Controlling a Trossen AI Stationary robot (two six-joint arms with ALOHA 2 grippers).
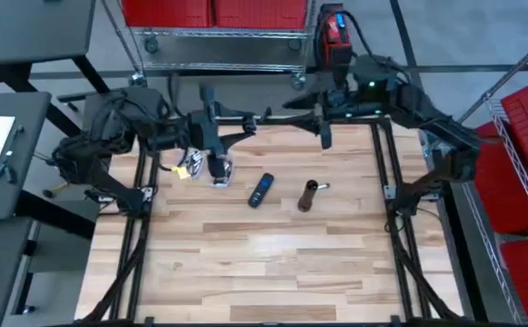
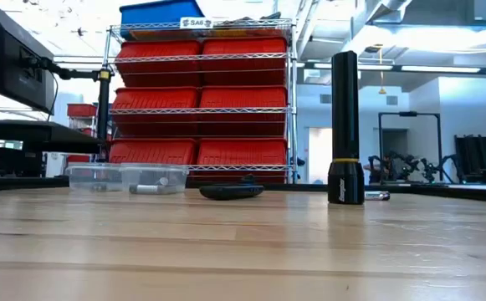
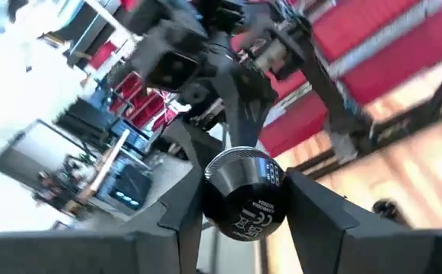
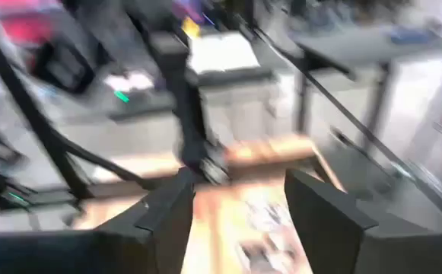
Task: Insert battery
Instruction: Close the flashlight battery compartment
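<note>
Cap between the fingers is the story at the left gripper point(image 3: 245, 186): it is closed on a black round cap point(image 3: 240, 209) with white print, held up over the back left of the wooden table point(image 1: 273, 263). Close to that arm sits a clear plastic container point(image 1: 220, 171), and the low view shows a silvery cylinder point(image 2: 146, 189) lying on its side inside, most likely the battery. Moving right, a dark remote control point(image 1: 261, 189) lies flat, just beside the container and apart from it. Next comes the black flashlight point(image 1: 310, 194), standing upright on the boards with its long axis vertical, and a small silver piece point(image 2: 376, 196) lies just by its base. So the cell lies flat while the barrel points straight up, and whatever goes in must be turned on end and brought down from above. Whether the upper end is open cannot be told. Behind the flashlight, the right gripper point(image 4: 237, 183) hangs above the back edge, its fingers spread wide with nothing between them. It looks the nearer of the two to the flashlight, while the left arm is nearer the container but has its grip occupied.
</note>
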